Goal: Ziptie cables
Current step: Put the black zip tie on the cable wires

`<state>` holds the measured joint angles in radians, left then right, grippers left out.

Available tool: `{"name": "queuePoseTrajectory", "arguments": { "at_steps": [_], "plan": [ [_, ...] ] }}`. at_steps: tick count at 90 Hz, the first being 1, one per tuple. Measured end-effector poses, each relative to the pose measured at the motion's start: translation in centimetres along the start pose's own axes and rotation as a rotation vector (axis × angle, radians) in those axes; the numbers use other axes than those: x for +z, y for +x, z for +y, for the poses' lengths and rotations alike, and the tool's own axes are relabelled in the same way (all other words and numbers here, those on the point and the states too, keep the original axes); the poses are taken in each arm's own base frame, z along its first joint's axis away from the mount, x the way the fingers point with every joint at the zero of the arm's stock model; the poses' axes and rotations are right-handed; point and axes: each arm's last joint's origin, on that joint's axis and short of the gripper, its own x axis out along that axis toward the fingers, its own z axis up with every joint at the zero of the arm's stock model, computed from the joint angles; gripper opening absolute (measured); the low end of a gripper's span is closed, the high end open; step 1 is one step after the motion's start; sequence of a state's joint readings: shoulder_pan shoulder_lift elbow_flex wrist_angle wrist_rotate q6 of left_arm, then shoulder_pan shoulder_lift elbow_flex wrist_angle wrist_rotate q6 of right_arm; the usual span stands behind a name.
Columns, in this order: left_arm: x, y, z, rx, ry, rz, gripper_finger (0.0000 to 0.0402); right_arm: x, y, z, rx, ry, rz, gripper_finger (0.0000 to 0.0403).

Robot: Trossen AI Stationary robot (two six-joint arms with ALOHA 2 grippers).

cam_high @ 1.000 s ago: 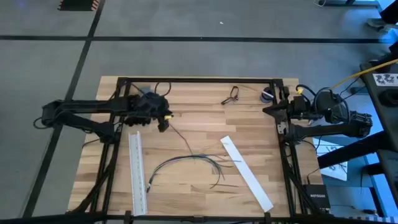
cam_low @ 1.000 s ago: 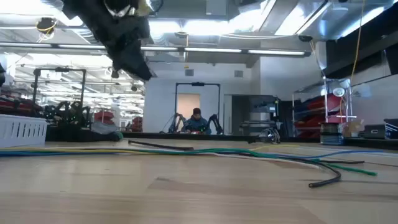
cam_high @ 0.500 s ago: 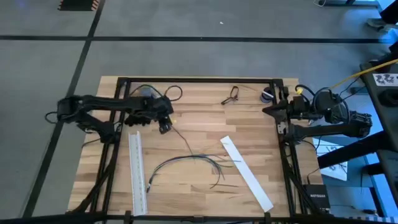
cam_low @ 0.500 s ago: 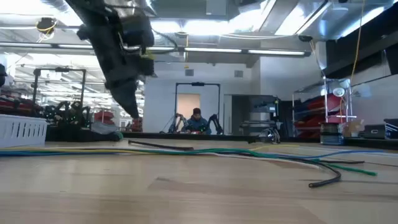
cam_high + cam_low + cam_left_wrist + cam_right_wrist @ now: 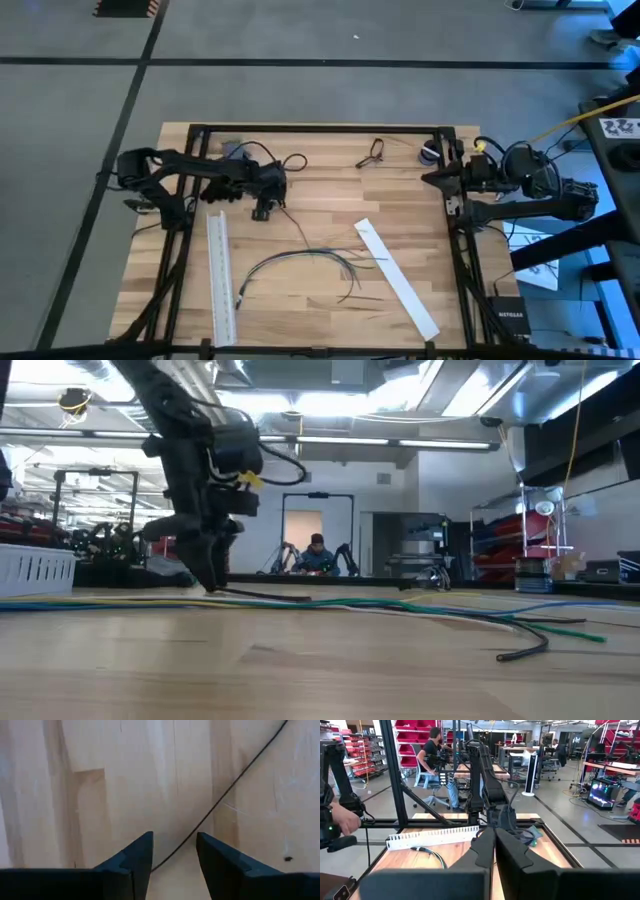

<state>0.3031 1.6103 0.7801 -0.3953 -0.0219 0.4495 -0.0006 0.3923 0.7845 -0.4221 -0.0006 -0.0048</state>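
Observation:
The cables (image 5: 300, 258) lie as a curved bunch of thin dark wires on the wooden table, with the strands splaying at the right end. One thin dark strand (image 5: 225, 795) runs from the bunch toward the far left. My left gripper (image 5: 174, 847) points down over this strand's far end, close to the table (image 5: 212, 582). It is open, with one finger on each side of the strand. My right gripper (image 5: 495, 842) is shut and waits at the table's right edge (image 5: 432, 178).
One long white strip (image 5: 220, 278) lies at the left, and another (image 5: 396, 277) lies slanting at the right. A small dark wire loop (image 5: 372, 152) and a bluish roll (image 5: 430, 152) sit near the far edge. A black frame (image 5: 320, 129) borders the table.
My left gripper has come down from well above the table to just above its surface. It has moved slightly toward the near edge and tipped to point down over the thin strand. The cables have not moved.

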Motion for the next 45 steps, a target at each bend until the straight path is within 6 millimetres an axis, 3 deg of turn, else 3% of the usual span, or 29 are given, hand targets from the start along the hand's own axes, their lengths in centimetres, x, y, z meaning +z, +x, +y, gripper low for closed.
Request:
{"name": "queuePoseTrajectory", "arguments": {
  "at_steps": [12, 30, 45],
  "plan": [
    [-0.14, 0.39, -0.11, -0.016, -0.007, 0.02, 0.0108, 0.0, 0.01, 0.0, 0.0, 0.0, 0.0, 0.0],
    [-0.16, 0.43, -0.34, -0.095, -0.054, -0.001, 0.0015, 0.0, 0.01, 0.0, 0.0, 0.0, 0.0, 0.0],
    [-0.15, 0.26, -0.41, -0.109, -0.169, -0.005, 0.0003, 0.0, 0.0, 0.0, 0.0, 0.0, 0.0, 0.0]
  ]
}}
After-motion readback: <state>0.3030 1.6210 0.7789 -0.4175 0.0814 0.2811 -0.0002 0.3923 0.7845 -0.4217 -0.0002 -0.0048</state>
